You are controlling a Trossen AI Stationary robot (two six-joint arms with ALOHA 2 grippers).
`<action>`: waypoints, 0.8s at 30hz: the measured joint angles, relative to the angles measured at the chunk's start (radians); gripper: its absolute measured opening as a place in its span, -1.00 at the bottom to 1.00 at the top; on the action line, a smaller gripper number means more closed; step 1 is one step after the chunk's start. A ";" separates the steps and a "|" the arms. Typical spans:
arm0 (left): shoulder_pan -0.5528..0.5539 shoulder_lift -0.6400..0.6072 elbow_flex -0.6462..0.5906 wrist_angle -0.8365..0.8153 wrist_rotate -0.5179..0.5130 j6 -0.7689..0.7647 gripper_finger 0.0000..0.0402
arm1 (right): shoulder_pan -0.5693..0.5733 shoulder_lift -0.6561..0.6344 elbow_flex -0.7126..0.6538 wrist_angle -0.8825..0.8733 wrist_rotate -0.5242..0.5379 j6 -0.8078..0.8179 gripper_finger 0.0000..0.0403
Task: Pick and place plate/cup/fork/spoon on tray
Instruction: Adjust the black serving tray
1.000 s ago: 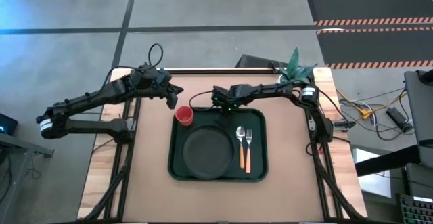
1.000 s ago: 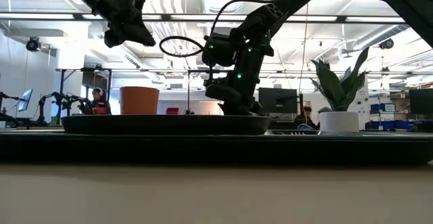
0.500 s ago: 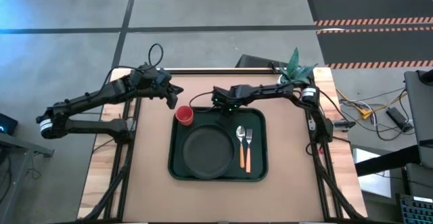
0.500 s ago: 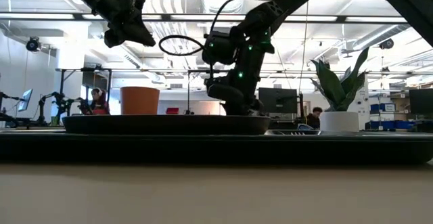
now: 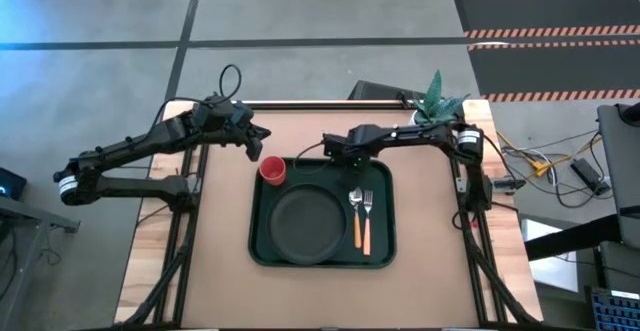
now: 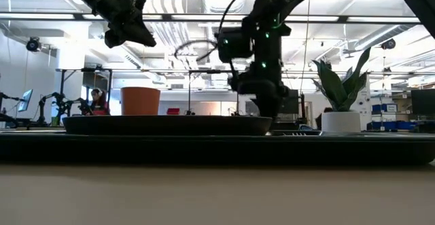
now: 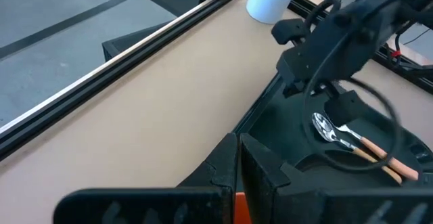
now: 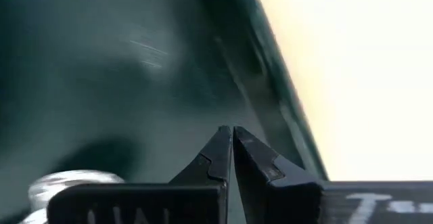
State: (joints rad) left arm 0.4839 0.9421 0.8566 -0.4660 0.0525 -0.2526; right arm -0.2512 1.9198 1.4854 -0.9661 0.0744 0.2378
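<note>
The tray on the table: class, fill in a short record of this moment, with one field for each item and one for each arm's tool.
tray: dark green, centre of table
plate: on tray
cup: red, upright in tray's far left corner
spoon: on tray, right of plate
fork: on tray, right of spoon
left tool: shut, empty, beyond the cup
right tool: shut, empty, over tray's far edge

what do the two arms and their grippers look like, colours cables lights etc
Both arms are dark, slim and jointed, mounted at the table's side edges. A black cable loops above the left gripper, and another curls beside the right gripper. Small green lights glow on the right wrist. The fingers are black, tapering to notched tips.
</note>
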 joint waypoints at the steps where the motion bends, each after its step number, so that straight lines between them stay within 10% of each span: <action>1: 0.000 0.000 0.000 0.000 0.000 0.004 -1.00 | 0.000 0.000 -0.012 0.000 0.022 0.000 -0.96; 24: 0.000 0.000 -0.002 0.001 0.000 0.007 -1.00 | -0.065 -0.003 -0.108 0.067 0.061 -0.040 -0.96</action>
State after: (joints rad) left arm 0.4839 0.9421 0.8551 -0.4648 0.0525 -0.2451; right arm -0.3162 1.9167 1.3779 -0.8986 0.1350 0.1980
